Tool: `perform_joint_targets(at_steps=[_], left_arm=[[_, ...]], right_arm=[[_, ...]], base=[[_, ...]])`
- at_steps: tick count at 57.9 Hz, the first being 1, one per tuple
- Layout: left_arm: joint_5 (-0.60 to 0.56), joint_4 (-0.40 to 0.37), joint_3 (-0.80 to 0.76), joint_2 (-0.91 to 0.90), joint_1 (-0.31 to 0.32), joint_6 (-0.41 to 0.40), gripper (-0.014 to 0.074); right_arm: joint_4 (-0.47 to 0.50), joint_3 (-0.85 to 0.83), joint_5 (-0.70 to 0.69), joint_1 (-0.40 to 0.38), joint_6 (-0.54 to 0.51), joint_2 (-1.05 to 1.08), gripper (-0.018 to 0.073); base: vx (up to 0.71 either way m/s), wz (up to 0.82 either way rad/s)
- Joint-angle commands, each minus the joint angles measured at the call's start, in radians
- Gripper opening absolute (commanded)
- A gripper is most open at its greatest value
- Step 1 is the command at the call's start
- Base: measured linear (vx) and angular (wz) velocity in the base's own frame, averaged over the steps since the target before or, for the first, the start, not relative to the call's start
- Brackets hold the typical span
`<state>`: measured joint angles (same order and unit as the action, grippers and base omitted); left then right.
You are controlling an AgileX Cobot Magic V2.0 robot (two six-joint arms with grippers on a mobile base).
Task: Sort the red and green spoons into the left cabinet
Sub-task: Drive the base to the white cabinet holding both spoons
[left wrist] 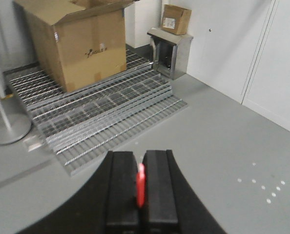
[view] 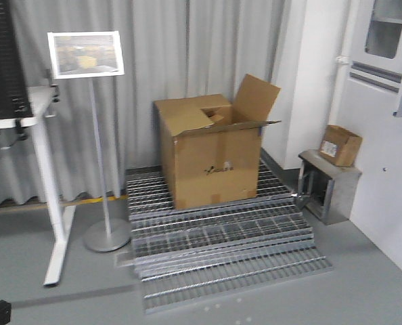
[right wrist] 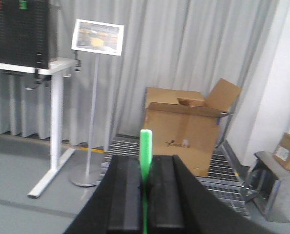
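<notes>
The left claw (left wrist: 140,157) squeezes the red spoon (left wrist: 141,184), mostly hidden. The right claw (right wrist: 145,160) squeezes the green spoon (right wrist: 145,146), which points straight out.

large box (view: 211,159) on grating (view: 221,261) | sign stand (view: 98,156) left | small box (view: 340,144) right (atop metal stand (view: 331,193))

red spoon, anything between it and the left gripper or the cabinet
Nothing: the red spoon is clamped in the left gripper, and the green spoon in the right gripper. Only part of the cabinet shows in any view, so that path cannot be judged.
</notes>
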<state>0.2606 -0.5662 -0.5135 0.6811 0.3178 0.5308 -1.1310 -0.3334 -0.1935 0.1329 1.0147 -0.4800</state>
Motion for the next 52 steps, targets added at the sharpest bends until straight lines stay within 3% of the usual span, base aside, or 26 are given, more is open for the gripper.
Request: perform_joint_targets(at_steps=[1,26,52], left_arm=[[-0.065,-0.011,-0.028,-0.003,0.005,-0.008,0.0003],[-0.065,-0.011,-0.028,-0.003,0.005,-0.008,0.0003],[-0.066,-0.011,-0.028,-0.003,0.005,-0.008,0.0003]], right_arm=[[0.008,-0.033,-0.028,-0.002,0.002,-0.003,-0.0004],[0.008,-0.033,-0.029,-0.002,0.002,-0.003,-0.0004],[0.008,-0.033,-0.031,-0.002,0.002,-0.003,-0.0004]], base=[[0.63,-0.35],[0.62,-0.45],[0.56,-0.69]])
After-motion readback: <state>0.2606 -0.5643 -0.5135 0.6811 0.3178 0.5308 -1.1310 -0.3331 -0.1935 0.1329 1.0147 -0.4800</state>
